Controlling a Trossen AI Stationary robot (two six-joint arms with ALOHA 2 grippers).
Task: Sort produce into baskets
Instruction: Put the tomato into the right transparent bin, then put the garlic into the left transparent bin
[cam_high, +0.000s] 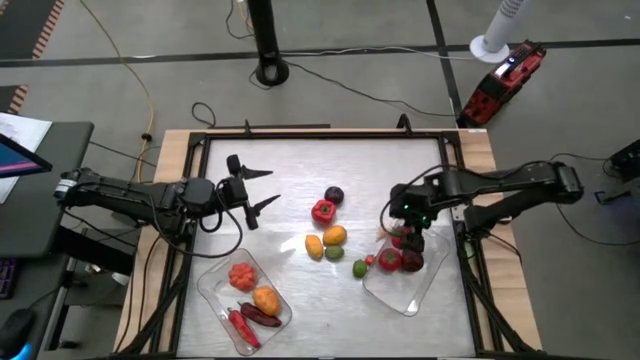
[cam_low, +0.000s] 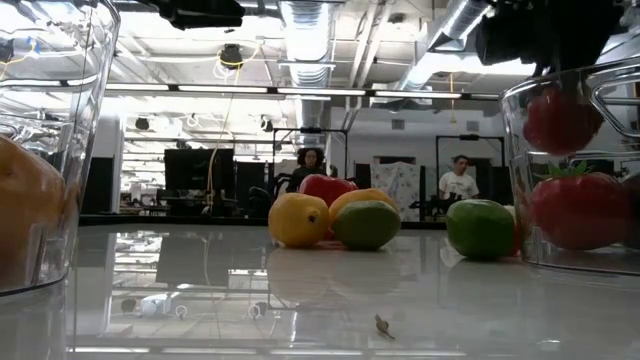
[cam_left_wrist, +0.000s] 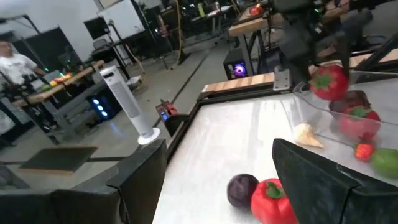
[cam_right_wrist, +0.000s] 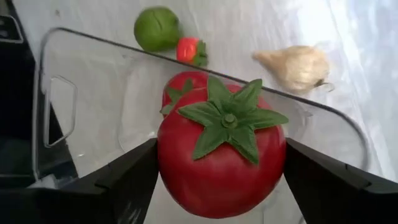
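Observation:
My right gripper (cam_high: 408, 238) is shut on a red tomato (cam_right_wrist: 221, 155) with a green calyx, above the clear right basket (cam_high: 400, 290). Another tomato (cam_right_wrist: 181, 83) and a dark piece (cam_high: 412, 262) lie in that basket. My left gripper (cam_high: 258, 189) is open and empty over the table's left half. Loose on the table are a purple piece (cam_high: 334, 194), a red pepper (cam_high: 323, 211), an orange piece (cam_high: 335, 236), a yellow piece (cam_high: 314, 246), two limes (cam_high: 333, 254) (cam_high: 359, 268), a small red piece (cam_right_wrist: 189, 50) and a garlic bulb (cam_right_wrist: 295, 65). My right gripper pinches the tomato between its two fingers (cam_right_wrist: 124, 180), one on each opposite side of its body (cam_right_wrist: 168, 162). The fingers come from above, pointing down. The tomato is lifted clear above the basket (cam_low: 560, 120), its calyx toward the wrist.
The left basket (cam_high: 215, 285) near the front left edge holds an orange-red piece (cam_high: 241, 275), an orange piece (cam_high: 266, 299), a red chilli (cam_high: 243, 326) and a dark piece (cam_high: 262, 318). A raised frame (cam_high: 300, 135) borders the table. Bare tabletop lies at the far middle.

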